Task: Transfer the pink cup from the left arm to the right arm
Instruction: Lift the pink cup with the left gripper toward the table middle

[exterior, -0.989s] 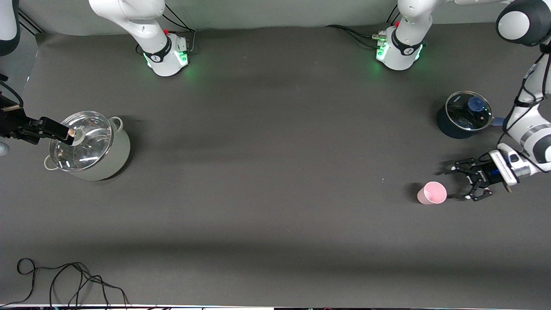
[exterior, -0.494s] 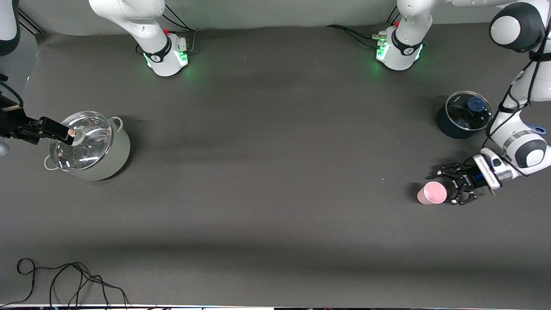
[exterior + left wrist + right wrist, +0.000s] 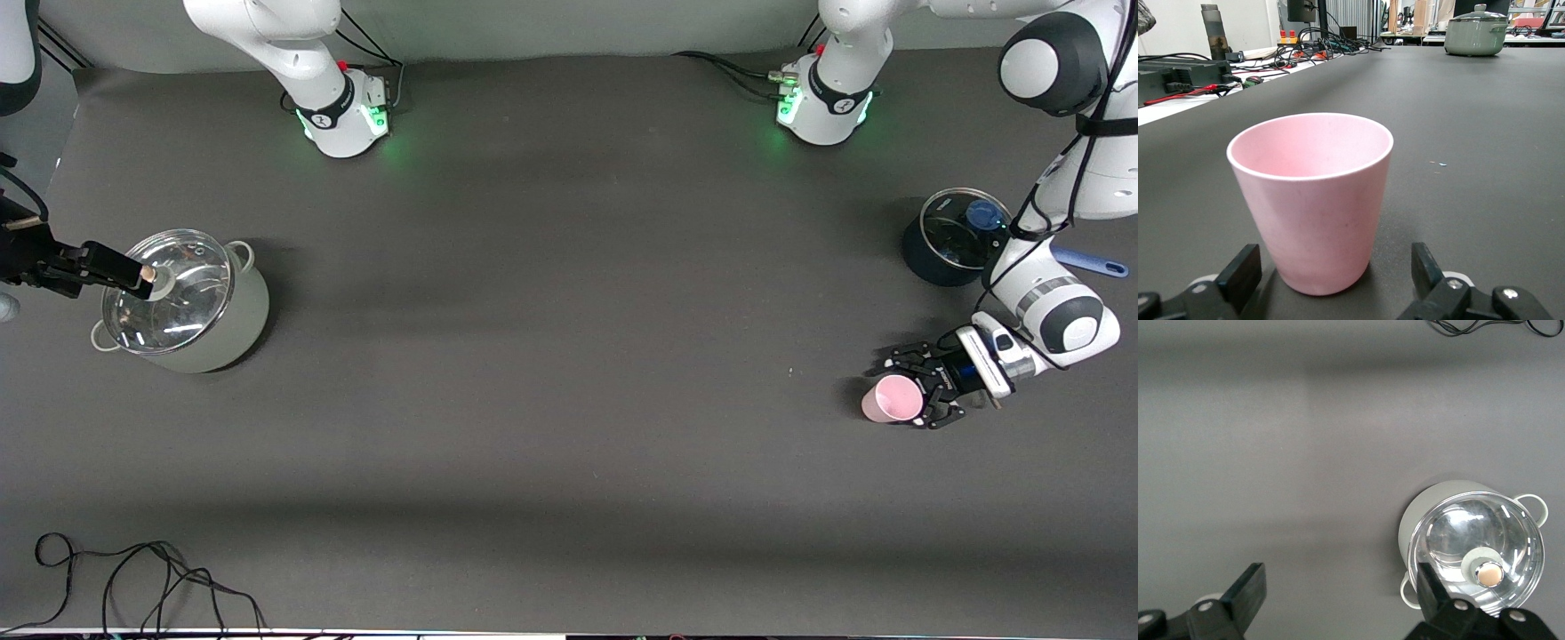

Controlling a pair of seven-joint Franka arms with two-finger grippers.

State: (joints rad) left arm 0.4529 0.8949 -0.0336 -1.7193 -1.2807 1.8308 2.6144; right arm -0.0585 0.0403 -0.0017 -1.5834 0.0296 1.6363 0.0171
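Dark grey matte worktop [image 3: 551, 373], seen from above. At the camera-side edge, toward the right arm's corner, a loose black cable [image 3: 142, 578] lies coiled. Farther in, near the left arm's end of the worktop, the pink cup [image 3: 892, 398] stands upright on the surface, mouth up. The left gripper [image 3: 917, 388] sits low at the cup, its skeletal fingers [image 3: 1238, 277] spread wide on either side of the cup's base without touching it. Farther still at that end stands a dark saucepan with a glass lid [image 3: 956, 236] and a blue handle. At the right arm's end, a grey-green pot with a glass lid [image 3: 182, 298] stands; the right gripper [image 3: 133, 277], fingers parted, waits over its lid. The left wrist view shows benches, cables [image 3: 1318, 43] and equipment around the worktop.
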